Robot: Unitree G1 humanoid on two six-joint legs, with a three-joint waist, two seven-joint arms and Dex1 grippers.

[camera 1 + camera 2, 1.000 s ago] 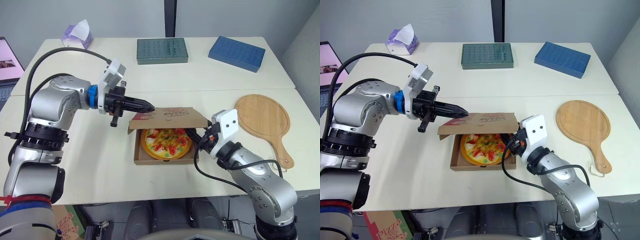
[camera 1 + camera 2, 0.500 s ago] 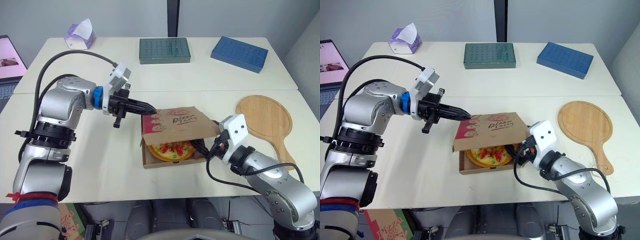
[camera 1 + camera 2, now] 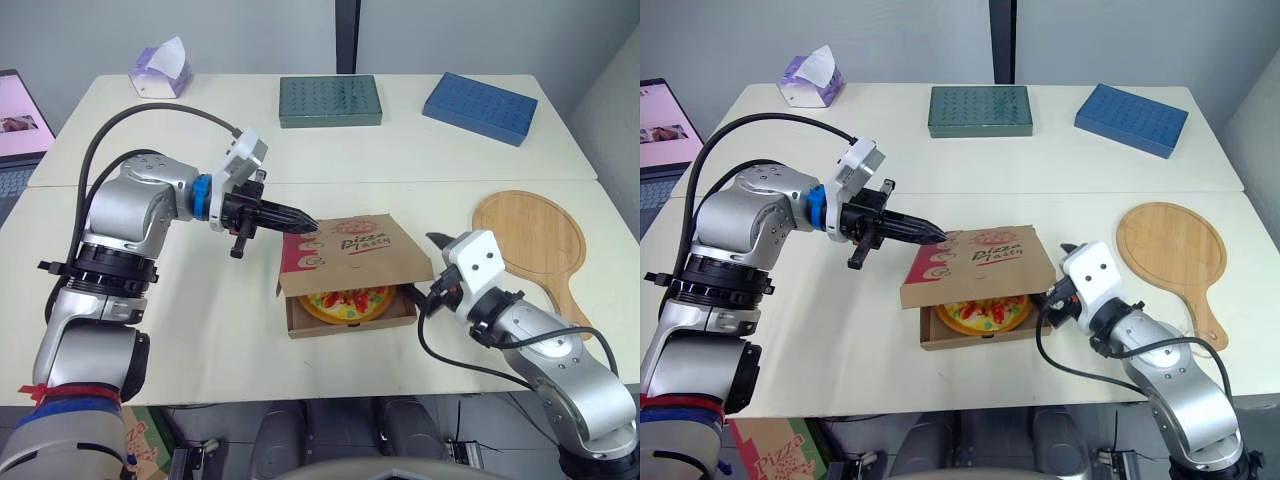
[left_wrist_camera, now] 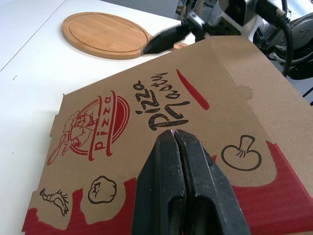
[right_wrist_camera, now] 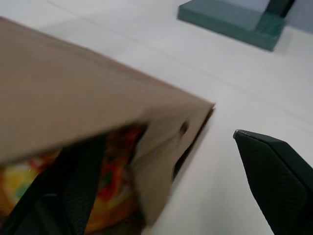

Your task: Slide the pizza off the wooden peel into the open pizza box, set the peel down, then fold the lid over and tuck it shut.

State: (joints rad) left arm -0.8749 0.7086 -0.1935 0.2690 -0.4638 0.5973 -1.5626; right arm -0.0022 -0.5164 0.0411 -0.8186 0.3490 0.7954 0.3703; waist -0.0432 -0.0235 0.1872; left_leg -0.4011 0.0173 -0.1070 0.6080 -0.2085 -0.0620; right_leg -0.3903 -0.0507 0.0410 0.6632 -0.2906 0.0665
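The pizza box (image 3: 352, 318) sits mid-table with its printed lid (image 3: 356, 248) folded low, and a strip of pizza (image 3: 350, 300) shows along the front gap. My left gripper (image 4: 174, 133) is shut, its tips hovering above the lid near the back left corner (image 3: 309, 226). My right gripper (image 5: 166, 139) is open at the box's right side. One of its fingers (image 5: 73, 181) reaches under the lid and the other finger (image 5: 274, 166) stays outside, so the lid's side flap hangs between them. The wooden peel (image 3: 527, 240) lies flat to the right.
At the back of the table are a tissue box (image 3: 156, 68), a green tray (image 3: 329, 100) and a blue box (image 3: 475, 106). A laptop (image 3: 16, 130) stands at the far left edge. The peel's handle (image 3: 567, 305) points toward the front right edge.
The lid has come down from half raised to nearly flat, hiding most of the pizza. My left gripper followed it down. My right gripper shifted so one finger now stands outside the box.
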